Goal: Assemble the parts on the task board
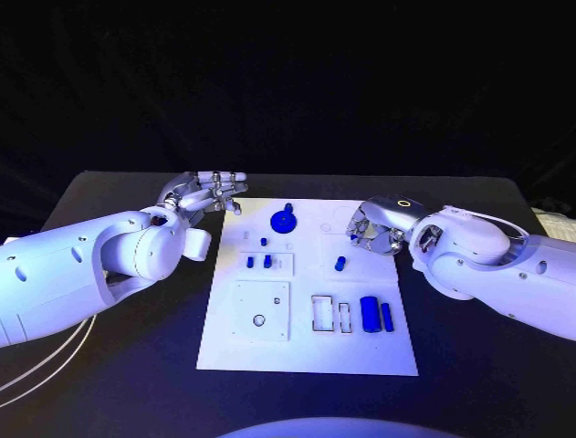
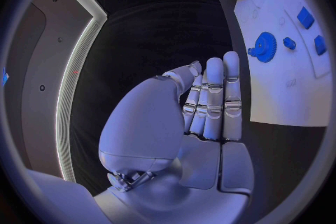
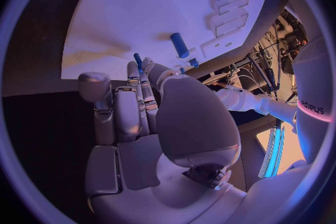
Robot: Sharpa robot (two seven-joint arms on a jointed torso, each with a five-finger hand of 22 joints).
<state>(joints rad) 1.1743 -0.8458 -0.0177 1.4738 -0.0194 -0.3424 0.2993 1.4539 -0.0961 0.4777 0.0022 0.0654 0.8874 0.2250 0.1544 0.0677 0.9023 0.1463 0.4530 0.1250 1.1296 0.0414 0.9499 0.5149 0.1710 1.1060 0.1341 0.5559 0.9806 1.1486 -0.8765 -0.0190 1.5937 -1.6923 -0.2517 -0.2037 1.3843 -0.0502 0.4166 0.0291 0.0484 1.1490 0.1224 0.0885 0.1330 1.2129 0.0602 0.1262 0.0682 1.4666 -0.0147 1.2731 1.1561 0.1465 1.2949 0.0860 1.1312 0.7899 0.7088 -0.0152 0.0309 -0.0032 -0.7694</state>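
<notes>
The white task board (image 1: 308,342) lies in the middle of the black table. On it are a blue gear (image 1: 284,221), two small blue pieces (image 1: 257,262) side by side, a short blue peg (image 1: 340,264), a thick blue cylinder (image 1: 370,310) and a slim blue bar (image 1: 386,317). My right hand (image 1: 377,224) hovers over the board's far right edge and pinches a thin blue pin (image 3: 138,60) at its fingertips. My left hand (image 1: 213,192) floats beside the board's far left corner, fingers stretched out, holding nothing. The gear (image 2: 264,46) also appears in the left wrist view.
A raised white square plate (image 1: 260,310) with a small hole sits on the board's near left. Empty rectangular slots (image 1: 331,313) lie beside the thick cylinder. Black table surface surrounds the board on all sides.
</notes>
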